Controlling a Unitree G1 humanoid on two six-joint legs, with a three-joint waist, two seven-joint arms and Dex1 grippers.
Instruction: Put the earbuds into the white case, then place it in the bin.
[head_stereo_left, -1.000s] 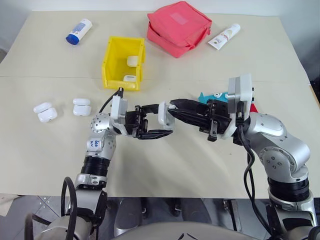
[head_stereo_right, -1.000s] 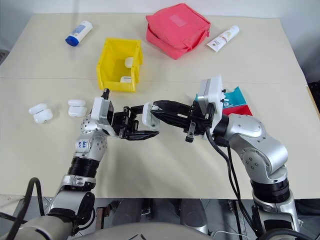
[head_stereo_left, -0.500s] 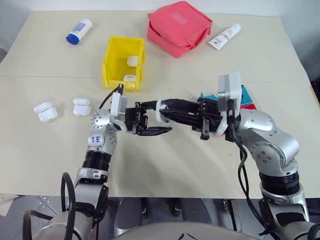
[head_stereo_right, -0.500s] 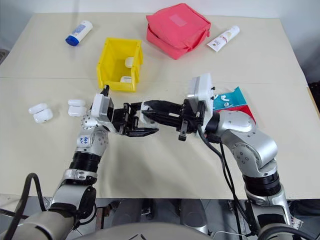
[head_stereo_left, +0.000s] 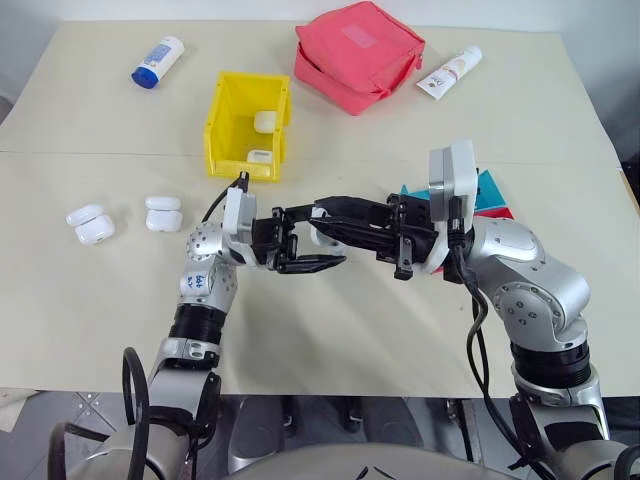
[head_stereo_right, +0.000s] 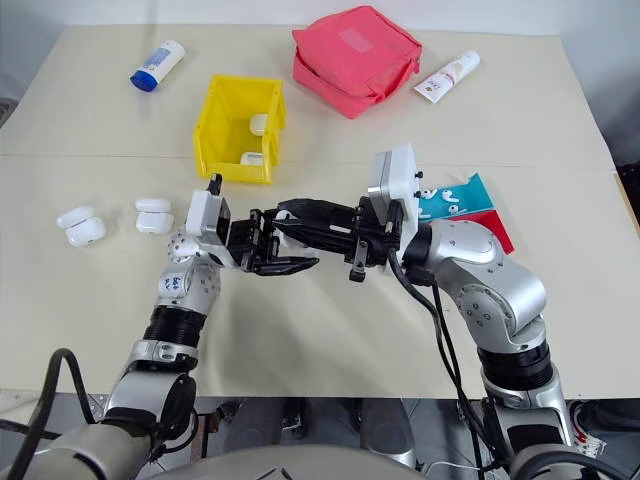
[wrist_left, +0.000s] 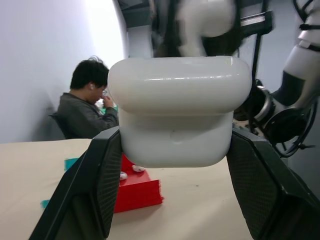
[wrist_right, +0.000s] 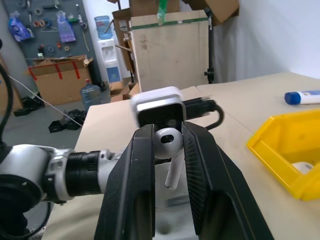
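My left gripper (head_stereo_left: 318, 240) is shut on the white case (wrist_left: 179, 112), held above the table's middle; the case fills the gap between its black fingers (wrist_left: 95, 185). My right gripper (head_stereo_left: 322, 209) reaches in from the right, its tips just over the case. It is shut on one of the earbuds (wrist_right: 168, 142), whose stem hangs down between the fingers. The yellow bin (head_stereo_left: 243, 166) stands behind the grippers, to the left, with two white cases (head_stereo_left: 265, 121) inside.
Two more white cases (head_stereo_left: 163, 213), one pair open (head_stereo_left: 90, 223), lie at the left. Teal and red trays (head_stereo_left: 490, 196) sit behind my right arm. A pink-red pouch (head_stereo_left: 358, 55) and two tubes (head_stereo_left: 158, 62) (head_stereo_left: 449, 72) lie at the back. A person (wrist_left: 87, 107) sits beyond the table.
My right gripper has edged left with the earbud, from beside the case to over it. The left gripper has held the case still.
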